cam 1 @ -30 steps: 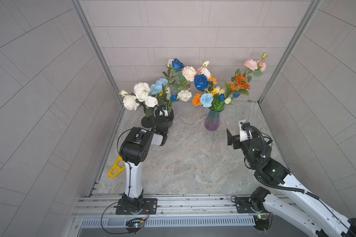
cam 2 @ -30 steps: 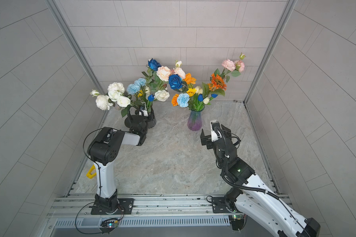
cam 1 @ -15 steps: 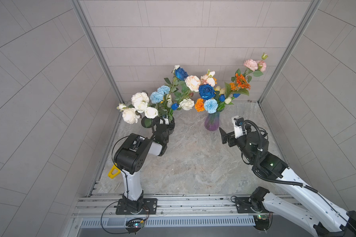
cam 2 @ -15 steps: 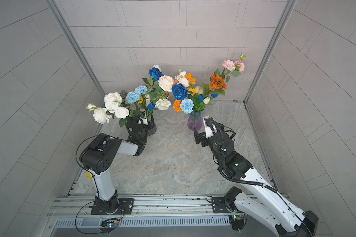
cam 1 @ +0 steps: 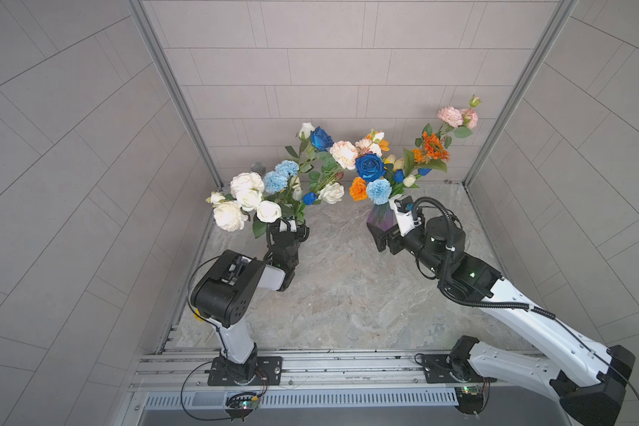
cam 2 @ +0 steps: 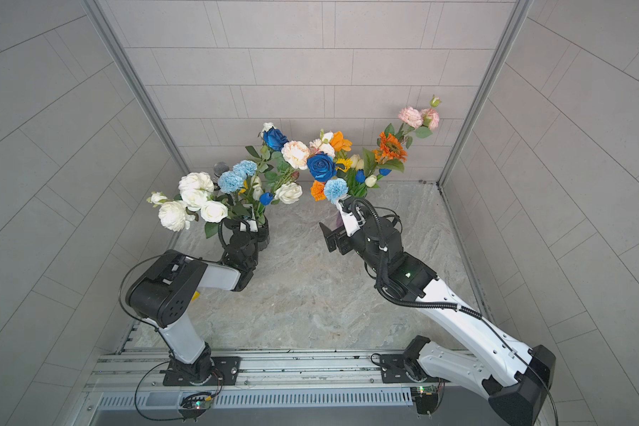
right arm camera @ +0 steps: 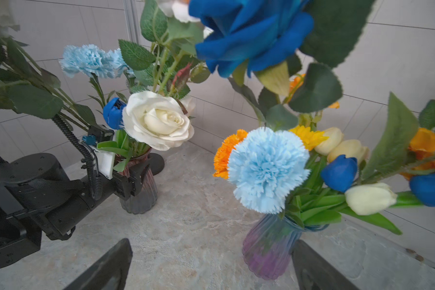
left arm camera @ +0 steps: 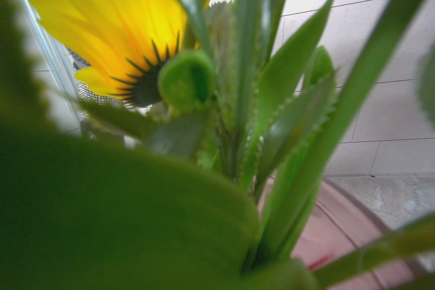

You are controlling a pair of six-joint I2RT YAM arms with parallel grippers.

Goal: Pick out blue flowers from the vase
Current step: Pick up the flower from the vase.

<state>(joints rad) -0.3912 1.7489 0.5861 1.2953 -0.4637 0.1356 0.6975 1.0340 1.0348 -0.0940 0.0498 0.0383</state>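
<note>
Left gripper [right arm camera: 146, 172]: clamped round the neck of a smoky grey-pink ribbed glass vase [right arm camera: 141, 198], one finger on either side, both touching the glass. The vase sits toward the back left corner of the marbled stone worktop [right arm camera: 186, 226], roughly upright.

In it:
- white roses [right arm camera: 158, 120]
- two frilly light blue carnations [right arm camera: 88, 60]
- a small dark blue tulip bud [right arm camera: 113, 113], pressed against a white rose
- a tall dark blue rose [cam 1: 321, 137] at the top of the bunch

Right gripper [right arm camera: 211, 242]: jaws spread wide, holding nothing. A purple-to-blue ribbed glass vase [right arm camera: 269, 253] stands beyond its fingertips, near the middle of the back edge.

In it:
- a big dark blue rose bloom [right arm camera: 251, 35]
- a single light blue carnation [right arm camera: 266, 168]
- two dark blue tulip buds [right arm camera: 339, 173]
- cream tulips [right arm camera: 369, 198]
- orange blooms [right arm camera: 226, 150]
- pink blooms [cam 1: 454, 116], highest of all

Every blue flower sits in a vase.
</note>
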